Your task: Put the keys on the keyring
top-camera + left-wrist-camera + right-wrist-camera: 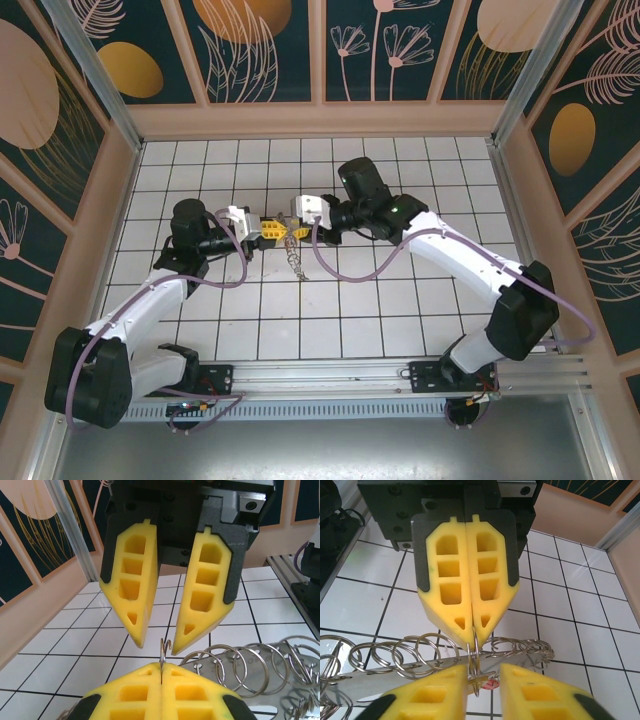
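My left gripper (pixel 161 666) is shut on the thin wire of the keyring (pixel 163 652), whose curled end sticks up past the pads. It meets my right gripper (pixel 293 222) tip to tip over the middle of the floor, where the keyring (pixel 294 255) dangles below them. In the right wrist view the left gripper (pixel 472 641) pinches the keyring (pixel 476 655) from above. My right gripper (pixel 484 666) stands open around the ring's lower part. A small brass key (pixel 480 677) and a red tag (pixel 490 685) sit in that gap, the key touching the left-hand finger (pixel 445 690).
A flat silvery strip (pixel 420 667) carrying several split rings (pixel 240 670) hangs behind the grippers. White tiled floor (pixel 400 300) lies all around, bounded by peach walls (pixel 120 200). A rail (pixel 330 375) holds both arm bases at the near edge.
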